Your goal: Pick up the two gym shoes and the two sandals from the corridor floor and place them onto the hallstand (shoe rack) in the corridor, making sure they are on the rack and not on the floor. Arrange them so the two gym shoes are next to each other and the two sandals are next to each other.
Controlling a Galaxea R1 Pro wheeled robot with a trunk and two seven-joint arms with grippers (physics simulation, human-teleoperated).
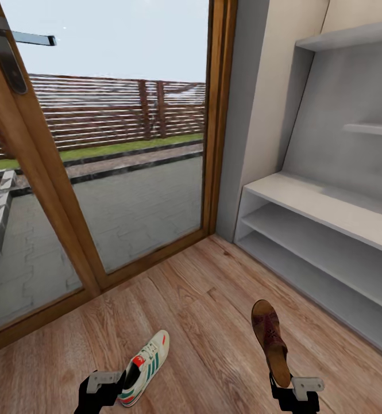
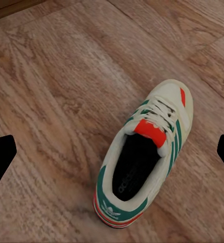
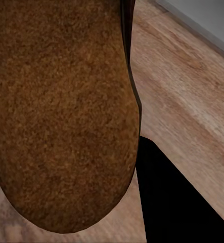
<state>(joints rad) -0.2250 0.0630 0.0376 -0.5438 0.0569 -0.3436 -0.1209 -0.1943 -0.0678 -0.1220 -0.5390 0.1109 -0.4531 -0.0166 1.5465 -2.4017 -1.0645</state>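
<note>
One white gym shoe (image 1: 146, 368) with green stripes and a red-orange tongue lies on the wood-grain corridor floor (image 1: 202, 322). My left gripper (image 1: 107, 386) hovers at its heel end. In the left wrist view the gym shoe (image 2: 142, 162) lies between the two spread fingertips (image 2: 0, 157), so that gripper is open. My right gripper (image 1: 294, 392) is shut on the heel end of a brown sandal (image 1: 269, 339), whose toe points away from me. Its brown surface (image 3: 61, 111) sits right against a black finger (image 3: 177, 202). The pale grey hallstand (image 1: 328, 207) stands to the right with bare shelves.
A tall glass door in a wooden frame (image 1: 216, 115) takes up the left and far side, with a metal handle (image 1: 4, 52) at the upper left. A grey wall strip (image 1: 254, 115) separates the door from the hallstand. Open floor lies between me and the rack.
</note>
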